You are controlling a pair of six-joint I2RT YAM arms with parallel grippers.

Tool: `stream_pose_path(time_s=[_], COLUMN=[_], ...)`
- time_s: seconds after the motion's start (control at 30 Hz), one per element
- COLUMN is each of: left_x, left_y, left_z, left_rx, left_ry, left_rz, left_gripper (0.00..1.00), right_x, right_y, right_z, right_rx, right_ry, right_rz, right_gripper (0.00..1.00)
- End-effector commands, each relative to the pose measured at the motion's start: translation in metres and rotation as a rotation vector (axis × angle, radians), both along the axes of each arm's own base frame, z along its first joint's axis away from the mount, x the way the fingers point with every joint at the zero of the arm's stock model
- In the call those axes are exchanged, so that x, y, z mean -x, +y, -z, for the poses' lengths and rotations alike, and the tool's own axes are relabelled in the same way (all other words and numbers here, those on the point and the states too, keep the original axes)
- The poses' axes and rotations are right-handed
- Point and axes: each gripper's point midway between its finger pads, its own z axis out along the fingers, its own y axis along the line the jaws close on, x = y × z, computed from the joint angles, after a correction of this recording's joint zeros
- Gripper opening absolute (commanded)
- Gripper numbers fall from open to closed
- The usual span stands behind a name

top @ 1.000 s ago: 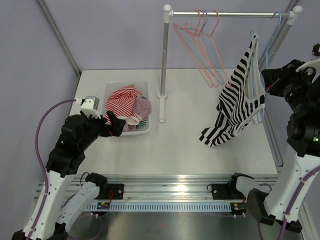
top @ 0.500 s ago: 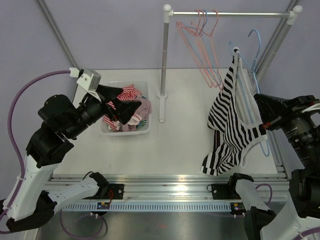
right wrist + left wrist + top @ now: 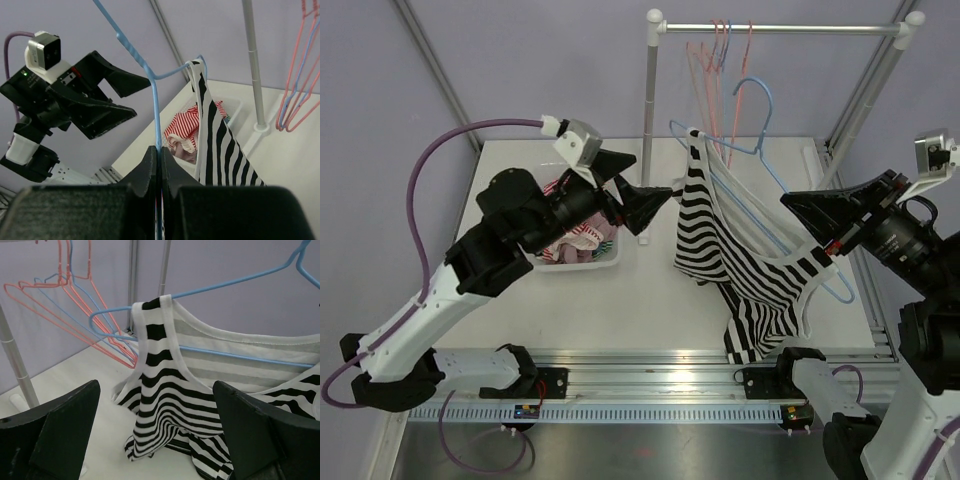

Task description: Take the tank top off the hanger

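The black-and-white striped tank top (image 3: 720, 240) hangs on a blue wire hanger (image 3: 765, 170) above the right half of the white counter (image 3: 650, 300), at about 4 o'clock from the counter's middle in the overhead view. One shoulder strap loops over the hanger's left tip. The body drapes down and to the right, and its lower folds sag toward the counter's near edge. The hanger is tilted, with its hook below the rack rail (image 3: 780, 28) and not hooked on it.

At 3 o'clock from the garment, the right end effector (image 3: 159, 155) has its fingers pressed together on the hanger's blue wire and carries hanger and top in the air. At 9 o'clock from the strap, the left end effector (image 3: 645, 185) is spread wide. It points at the strap from close by without touching it, and holds nothing.

Further out at 9 o'clock, a clear bin (image 3: 610, 262) on the counter holds a heap of clothes (image 3: 575, 240), some of them red-striped. At 12 o'clock, pink and blue empty hangers (image 3: 715, 60) hang from the rail, which is carried by an upright post (image 3: 648, 130).
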Motion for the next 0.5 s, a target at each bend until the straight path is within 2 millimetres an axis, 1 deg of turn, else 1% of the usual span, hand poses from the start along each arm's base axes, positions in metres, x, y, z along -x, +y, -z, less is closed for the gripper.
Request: stream_pose_path(time_s=[0.0, 0.03, 0.07, 0.1, 0.13, 0.2, 0.27, 0.3, 0.33, 0.4, 0.47], left_x=[-0.008, -0.008, -0.012, -0.017, -0.021, -0.027, -0.036, -0.037, -0.043, -0.049, -0.054], left_y=[-0.005, -0.01, -0.01, -0.015, -0.016, -0.019, -0.027, -0.027, -0.032, -0.03, -0.031], left_z=[-0.038, -0.036, -0.037, -0.031, -0.028, -0.025, -0.016, -0.017, -0.011, -0.01, -0.006], left_rx=[0.081, 0.074, 0.078, 0.062, 0.057, 0.049, 0.021, 0.019, 0.005, 0.002, -0.006], left_ry=[-0.094, -0.095, -0.091, -0.084, -0.076, -0.073, -0.055, -0.056, -0.047, -0.042, -0.038], left_rz=[-0.073, -0.073, -0.1, -0.109, -0.13, -0.146, -0.166, -0.173, -0.186, -0.223, -0.243], left_gripper=[0.99, 0.99, 0.99, 0.99, 0.99, 0.99, 0.98, 0.97, 0.95, 0.92, 0.85], right_x=[0.005, 0.004, 0.007, 0.005, 0.009, 0.011, 0.014, 0.015, 0.019, 0.022, 0.025], right_y=[0.014, 0.016, 0.016, 0.017, 0.018, 0.019, 0.02, 0.021, 0.022, 0.023, 0.023], right_z=[-0.017, -0.016, -0.016, -0.015, -0.016, -0.016, -0.016, -0.016, -0.017, -0.018, -0.018], right_rx=[-0.037, -0.04, -0.045, -0.048, -0.051, -0.057, -0.058, -0.058, -0.057, -0.06, -0.059], right_ry=[-0.05, -0.05, -0.05, -0.046, -0.052, -0.051, -0.055, -0.057, -0.065, -0.066, -0.07], right_rz=[-0.127, -0.139, -0.145, -0.147, -0.161, -0.172, -0.181, -0.186, -0.196, -0.21, -0.208], right_gripper=[0.0, 0.0, 0.0, 0.0, 0.0, 0.0, 0.0, 0.0, 0.0, 0.0, 0.0])
